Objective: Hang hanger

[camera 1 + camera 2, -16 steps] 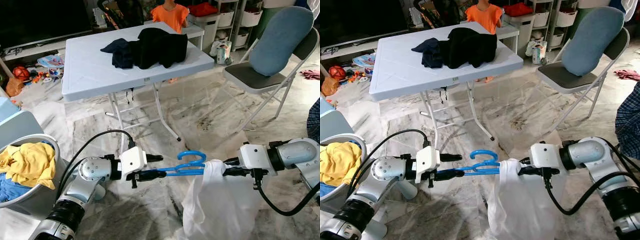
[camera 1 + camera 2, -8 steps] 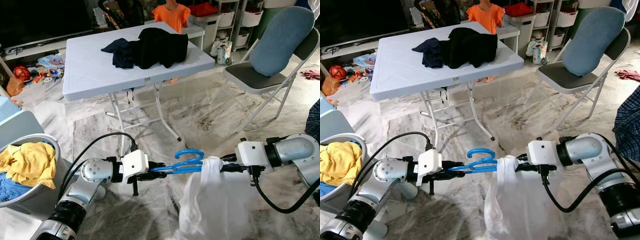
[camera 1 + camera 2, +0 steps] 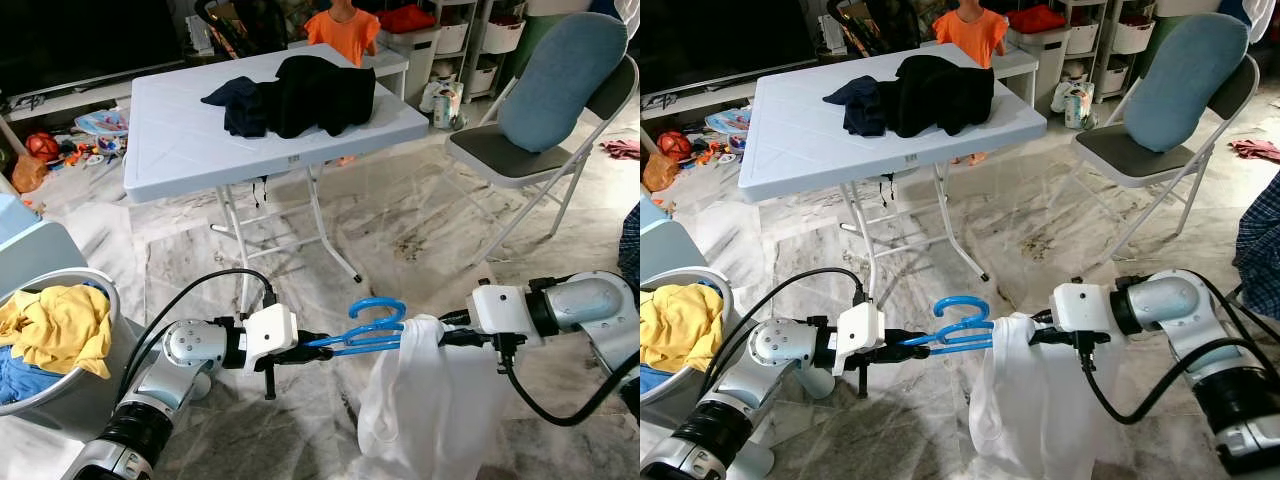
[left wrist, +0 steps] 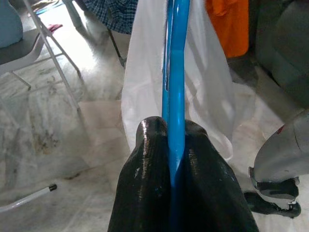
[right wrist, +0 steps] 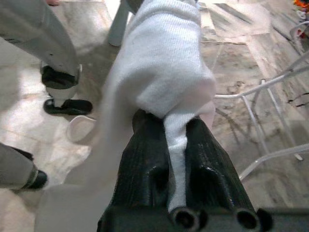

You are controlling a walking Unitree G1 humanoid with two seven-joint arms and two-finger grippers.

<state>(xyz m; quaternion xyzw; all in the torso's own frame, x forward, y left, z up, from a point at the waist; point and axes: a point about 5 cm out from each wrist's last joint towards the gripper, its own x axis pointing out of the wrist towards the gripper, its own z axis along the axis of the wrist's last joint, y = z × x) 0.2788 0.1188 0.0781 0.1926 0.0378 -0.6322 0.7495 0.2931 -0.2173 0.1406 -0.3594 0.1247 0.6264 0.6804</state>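
Two grippers share the load: my left gripper [image 3: 312,342] clamps one end of the blue hanger [image 3: 366,325], holding it level above the floor, while my right gripper [image 3: 1037,331] pinches the white shirt [image 3: 420,410], I judge to keep it draped on the far end.

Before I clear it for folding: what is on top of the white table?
On the table lies a heap of dark clothes, black over navy, near its far edge. Whatever sits beneath the heap is covered.
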